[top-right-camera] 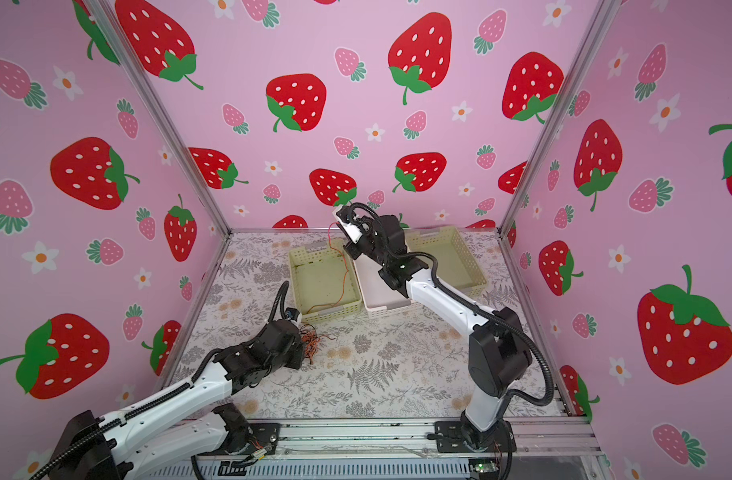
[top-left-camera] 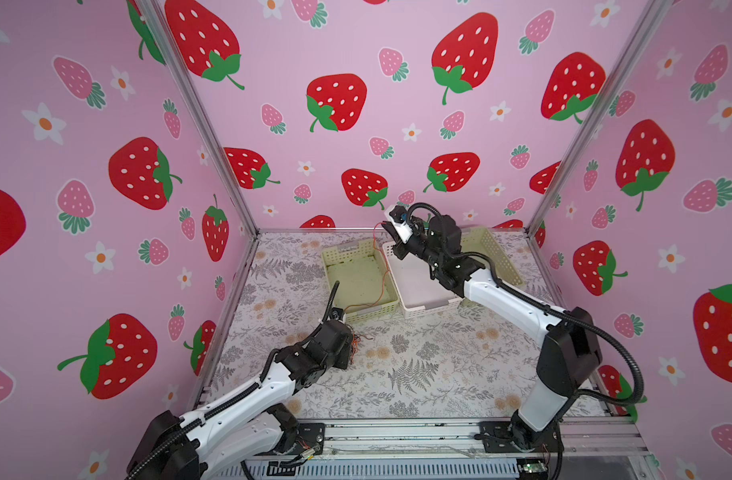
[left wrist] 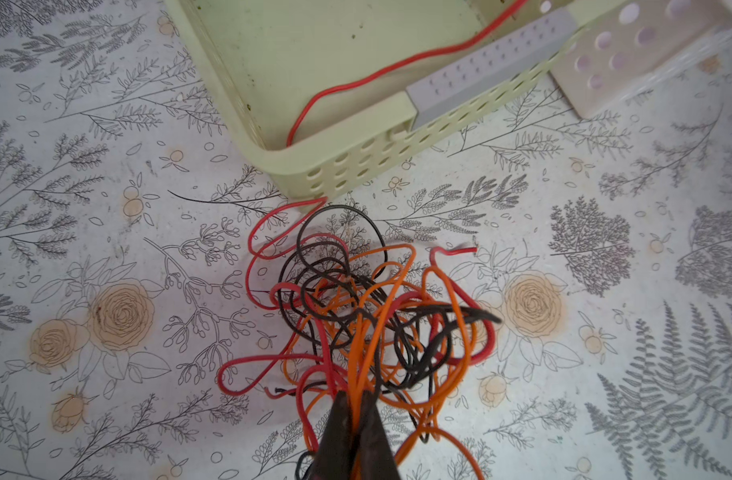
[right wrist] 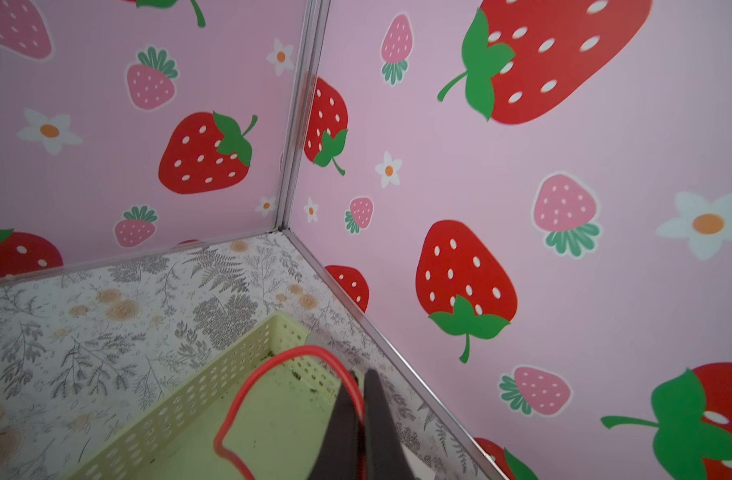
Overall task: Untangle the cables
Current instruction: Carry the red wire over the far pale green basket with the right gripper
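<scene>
On the table [top-left-camera: 439, 374], both top views:
- Tangle [top-left-camera: 356, 343] of cables, lying loose in front of the near left corner of the green basket [top-left-camera: 329, 253]. It sits just beside the wrist of the left arm [top-left-camera: 272, 374], which hides that arm's fingers.
- Three baskets in a row at the back: the green basket, a white basket [top-left-camera: 422, 309] and a second green basket [top-left-camera: 501, 253].
- Right gripper [top-left-camera: 387, 223], raised above the far ends of the green and white baskets.
- Red cable [top-left-camera: 383, 282], hanging from the right gripper into the green basket and running across its floor to the near left corner.

Left wrist view:
- Left gripper [left wrist: 358, 401]: fingers [left wrist: 339, 432] together, clamped on several strands of orange cable [left wrist: 380, 332] at the tangle's edge.
- Tangle [left wrist: 368, 316], resting on the table: red, orange and black cable [left wrist: 339, 216] looped through one another. One short red end [left wrist: 459, 250] lies free beside it.
- More red cable [left wrist: 397, 66] on the green basket's floor, ending in the corner nearest the tangle. The rim [left wrist: 297, 153] hides how it leaves the basket.
- White basket [left wrist: 605, 62], just beside the green one.

Right wrist view:
- Right gripper [right wrist: 362, 382]: fingers [right wrist: 343, 419] together, pinching the red cable [right wrist: 272, 361], which arcs out and down over the green basket [right wrist: 214, 382].
</scene>
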Action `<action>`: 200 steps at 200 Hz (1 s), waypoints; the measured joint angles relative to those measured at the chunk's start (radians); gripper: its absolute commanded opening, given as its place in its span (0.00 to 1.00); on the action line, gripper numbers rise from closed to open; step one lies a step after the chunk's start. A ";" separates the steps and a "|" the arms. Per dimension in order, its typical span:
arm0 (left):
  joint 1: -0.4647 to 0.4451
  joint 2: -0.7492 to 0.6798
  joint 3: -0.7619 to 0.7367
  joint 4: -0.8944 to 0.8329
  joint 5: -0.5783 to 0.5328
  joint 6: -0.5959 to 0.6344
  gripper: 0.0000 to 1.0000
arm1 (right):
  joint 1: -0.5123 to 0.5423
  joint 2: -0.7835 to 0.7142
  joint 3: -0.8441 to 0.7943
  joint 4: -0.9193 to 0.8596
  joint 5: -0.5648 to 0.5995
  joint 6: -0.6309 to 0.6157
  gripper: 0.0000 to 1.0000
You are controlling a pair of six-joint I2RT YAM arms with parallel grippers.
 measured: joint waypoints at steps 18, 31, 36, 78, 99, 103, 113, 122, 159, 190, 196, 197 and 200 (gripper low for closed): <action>0.000 0.010 0.000 0.001 0.001 0.000 0.00 | 0.014 0.051 -0.002 -0.002 0.004 -0.004 0.00; 0.000 0.019 0.000 0.002 0.003 0.000 0.00 | 0.022 0.088 0.007 -0.015 0.007 -0.008 0.00; 0.000 0.023 0.000 0.002 0.003 0.000 0.00 | 0.024 0.106 0.016 -0.021 0.008 -0.008 0.00; -0.001 0.032 0.000 0.005 0.003 -0.001 0.00 | 0.034 0.287 0.145 -0.090 0.022 -0.002 0.00; -0.002 0.031 0.000 0.005 0.003 -0.004 0.00 | 0.037 0.365 0.211 -0.124 0.020 0.005 0.00; -0.002 0.031 0.000 0.006 0.003 -0.005 0.00 | 0.039 0.379 0.224 -0.132 0.018 0.006 0.00; -0.002 0.032 0.000 0.006 0.003 -0.006 0.00 | 0.043 0.408 0.257 -0.155 0.014 0.006 0.00; -0.002 0.032 0.000 0.007 0.003 -0.007 0.00 | 0.048 0.436 0.296 -0.175 0.013 0.002 0.00; -0.002 0.057 0.000 0.018 0.007 -0.008 0.00 | 0.088 0.612 0.572 -0.316 0.045 -0.024 0.00; -0.003 0.070 0.000 0.022 0.011 -0.008 0.00 | 0.113 0.698 0.639 -0.386 0.085 -0.026 0.02; -0.003 0.069 0.000 0.023 0.011 -0.008 0.00 | 0.116 0.708 0.639 -0.393 0.092 -0.025 0.03; -0.003 0.069 0.000 0.023 0.011 -0.008 0.00 | 0.116 0.709 0.639 -0.394 0.093 -0.025 0.04; -0.003 0.069 0.000 0.023 0.011 -0.008 0.00 | 0.117 0.715 0.639 -0.397 0.097 -0.025 0.05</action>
